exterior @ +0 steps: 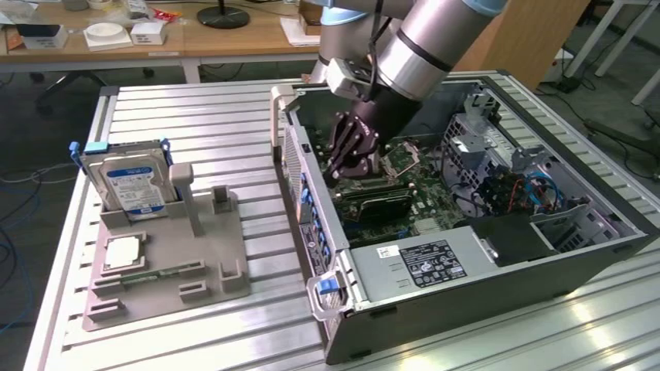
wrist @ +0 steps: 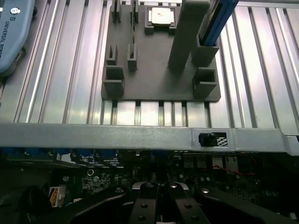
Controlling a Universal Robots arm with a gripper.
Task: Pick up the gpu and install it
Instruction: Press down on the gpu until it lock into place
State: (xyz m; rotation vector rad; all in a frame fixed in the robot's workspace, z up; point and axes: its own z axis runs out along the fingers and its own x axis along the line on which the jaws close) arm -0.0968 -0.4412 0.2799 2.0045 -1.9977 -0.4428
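One hand closed, over gpu

The gpu is a thin, dark rectangular card inside the open case, down on the motherboard near the case's middle. In the exterior view it shows as a black strip with a paler line along its upper edge, its long side running roughly across the board towards the view's right. It sits directly beneath the tips of the closed gripper, which are at or touching its end. Whether it is fully seated in a slot cannot be told.
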